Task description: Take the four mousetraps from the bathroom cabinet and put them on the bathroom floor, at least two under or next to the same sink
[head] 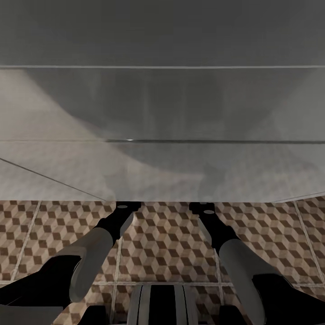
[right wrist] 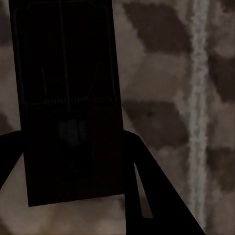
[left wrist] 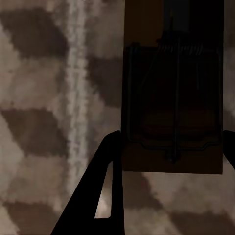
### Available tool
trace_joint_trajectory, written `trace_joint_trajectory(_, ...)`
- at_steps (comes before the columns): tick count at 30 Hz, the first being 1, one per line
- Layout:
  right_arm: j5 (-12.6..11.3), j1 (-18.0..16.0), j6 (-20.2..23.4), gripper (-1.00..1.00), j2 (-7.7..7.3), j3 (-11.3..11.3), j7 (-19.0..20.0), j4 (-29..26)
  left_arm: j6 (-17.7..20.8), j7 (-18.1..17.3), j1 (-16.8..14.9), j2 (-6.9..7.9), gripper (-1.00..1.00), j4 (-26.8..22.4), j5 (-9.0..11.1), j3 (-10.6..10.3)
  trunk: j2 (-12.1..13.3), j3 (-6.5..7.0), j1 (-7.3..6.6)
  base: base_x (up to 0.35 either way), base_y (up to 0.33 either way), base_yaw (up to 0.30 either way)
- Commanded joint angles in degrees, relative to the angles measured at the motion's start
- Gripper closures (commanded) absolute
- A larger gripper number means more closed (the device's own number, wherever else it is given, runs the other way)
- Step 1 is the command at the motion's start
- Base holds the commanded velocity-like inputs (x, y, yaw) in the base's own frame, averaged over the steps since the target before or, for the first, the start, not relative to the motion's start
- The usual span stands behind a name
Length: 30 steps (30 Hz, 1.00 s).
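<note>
The white bathroom sink hangs right in front of me, and both my forearms reach under its lower edge. Over the cube-patterned bathroom floor, my left gripper is shut on a mousetrap, a small wooden board with dark wire parts, held by its sides. A second mousetrap sits between the fingers of my right gripper, which is shut on it. Both traps lie in the sink's dark shadow, close above the tiles; I cannot tell whether they touch them. The cabinet is out of view.
The sink's front hides both grippers' fingers in the head view; the wrists show at its edge. Pale grout lines run beside each trap. My trunk stands between the arms.
</note>
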Motion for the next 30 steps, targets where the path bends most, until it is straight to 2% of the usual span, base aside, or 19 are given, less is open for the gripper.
trace_joint_trajectory(1, 0.37, 0.0, 0.49, 1.0, 0.0, 0.11, -0.38, -0.07, 0.37, 0.11, 0.0, -0.05, 1.0, -0.11, -0.67, 0.28, -0.01, -0.03, -0.01, 0.009, 0.0, 0.0)
trace_joint_trajectory(30, 0.33, 0.0, 0.56, 1.0, -0.01, 0.11, -0.38, -0.08, 0.35, 0.11, 0.0, -0.05, 1.0, -0.11, -0.67, 0.25, -0.01, -0.03, -0.01, 0.02, 0.0, 0.0)
